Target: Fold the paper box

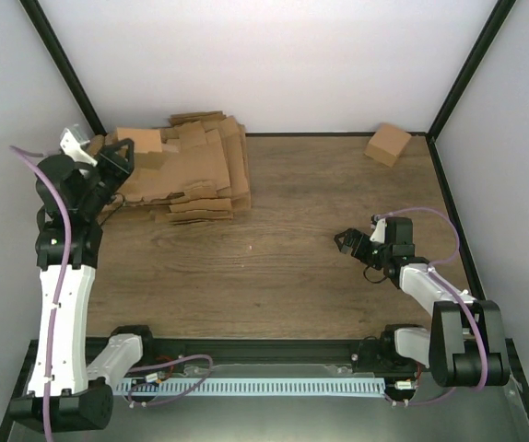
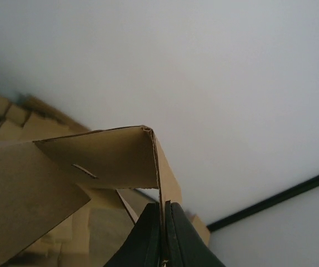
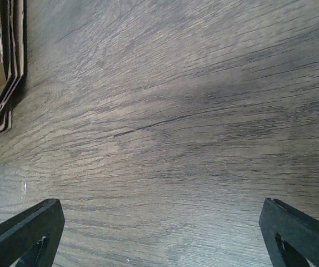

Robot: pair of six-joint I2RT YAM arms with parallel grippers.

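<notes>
The paper box (image 1: 141, 141) is not yet a box. It is one brown blank, raised off the left end of the pile of blanks (image 1: 205, 175), with its lower part hanging in the air well above that pile. The left wrist view shows one panel (image 2: 106, 158) bent at a crease, with a thin flap running down from that corner. The left gripper (image 1: 117, 153) is clamped shut on the flap, the fingers (image 2: 148, 233) pressed flat against the card.

I judge this to be the opening step: separating one blank from the pile, with no folding done yet.

The right gripper (image 1: 352, 244) hangs well to the right of the pile, low over the bare table (image 1: 274, 276), its jaws spread wide and holding nothing. A small carton (image 1: 388, 144) sits further right of the pile, by the back wall.

Next, the blank probably needs carrying clear of the pile to open table, with care that a second sheet does not drag along. The right gripper must then come in to take the opposite side.
</notes>
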